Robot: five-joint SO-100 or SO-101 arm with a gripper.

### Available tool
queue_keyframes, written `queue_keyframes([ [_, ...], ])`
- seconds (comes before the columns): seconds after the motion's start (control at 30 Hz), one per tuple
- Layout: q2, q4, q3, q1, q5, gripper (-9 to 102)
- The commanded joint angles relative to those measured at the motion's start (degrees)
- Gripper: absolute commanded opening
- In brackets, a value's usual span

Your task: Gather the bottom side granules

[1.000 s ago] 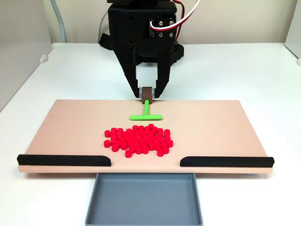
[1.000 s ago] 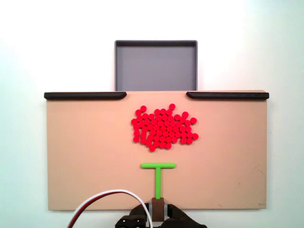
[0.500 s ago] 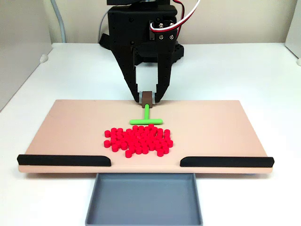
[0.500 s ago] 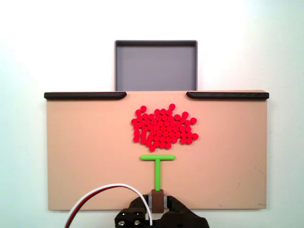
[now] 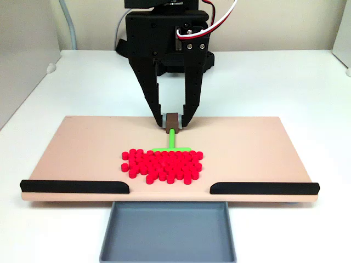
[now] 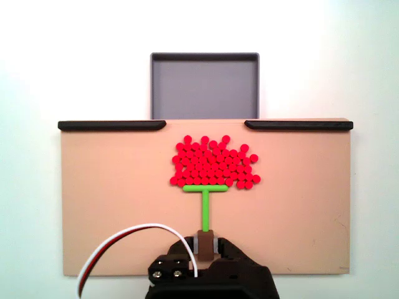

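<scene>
White tabletop (image 5: 285, 82) lies all around, and on it sits a flat tan board (image 5: 247, 148) with two black rails (image 5: 74, 187) along one edge. Between the rails is a gap, and just past that gap sits a gray tray (image 5: 167, 233).

My pincer (image 5: 174, 121) is closed on a small brown block (image 5: 173, 120) — that is the handle end of the green T-shaped tool (image 5: 171, 143). In the other fixed view my pincer (image 6: 205, 244) comes in from the bottom edge, gripping the block (image 6: 205, 240), and the green T-shaped tool (image 6: 204, 199) points up toward the tray (image 6: 204, 87).

The granules (image 5: 163, 165) are bright red and tiny, packed in one bunch on the board, just short of the rails. The tool's crossbar touches the side of the bunch nearest my pincer — in the second fixed view that is the bottom side of the granules (image 6: 213, 162), and it looks quite straight along the bar. A white and red cable (image 6: 124, 249) curls by my arm.
</scene>
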Motion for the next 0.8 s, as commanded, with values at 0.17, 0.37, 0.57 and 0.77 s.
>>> queue_keyframes([
  [0.17,-3.9,-0.4,-2.5,0.7,0.2,0],
  [0.37,-4.7,-0.4,-3.5,0.7,0.3,0],
  [0.57,-4.4,-0.4,-3.5,0.7,0.2,0],
  [0.77,-3.6,0.1,-4.2,0.7,0.6,0],
])
